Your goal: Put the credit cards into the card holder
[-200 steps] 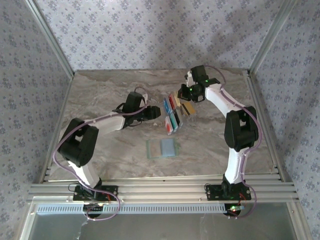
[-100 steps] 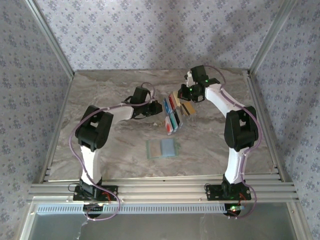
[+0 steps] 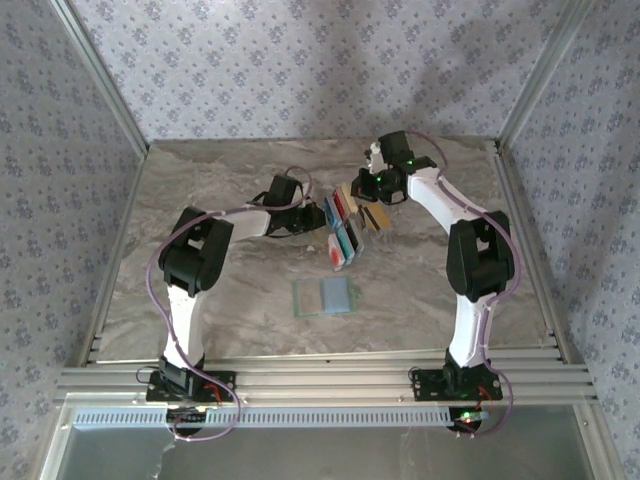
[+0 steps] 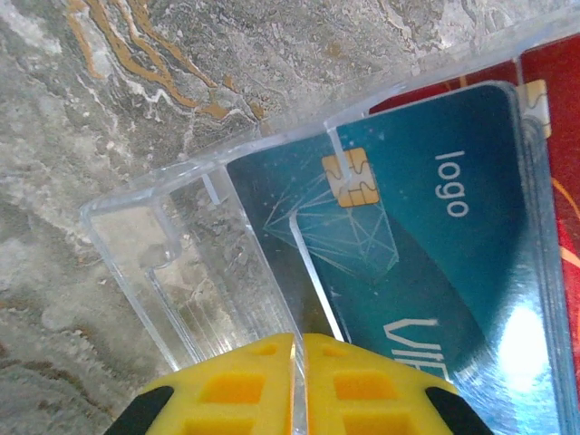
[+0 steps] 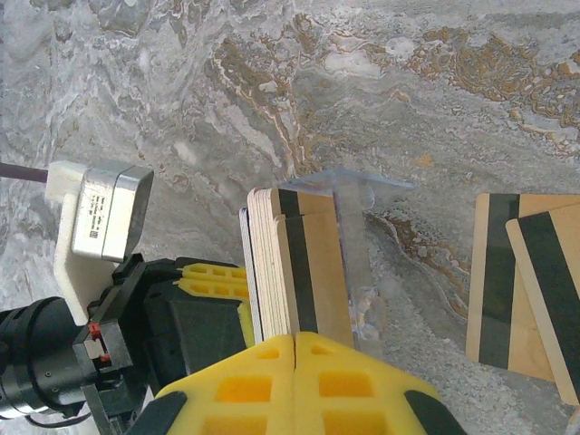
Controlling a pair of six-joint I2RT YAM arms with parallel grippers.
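The credit cards [image 3: 343, 228] stand in a clear plastic rack [image 4: 181, 263] at mid-table. A teal card [image 4: 435, 245] with a chip sits in one slot, and a red card [image 4: 562, 136] is behind it. My left gripper [image 4: 299, 349] is at the rack's left side [image 3: 312, 222], shut on one of its clear walls. My right gripper [image 5: 295, 343] is above the rack's far end [image 3: 367, 195], shut on nothing, with a tan card [image 5: 322, 272] with a black stripe at the front of a stack below it. The pale green card holder [image 3: 310, 298] lies flat nearer the arms, with a light blue card [image 3: 337, 295] on it.
Two loose tan cards [image 5: 521, 281] lie flat on the marble table [image 3: 220, 300] to the right of the rack. My left gripper's fingers [image 5: 213, 276] show beside the card stack. Metal frame rails [image 3: 300, 380] run along the near edge.
My left gripper has moved right to the rack and shut on its clear wall, and that arm's elbow has swung in. The right arm has barely moved.
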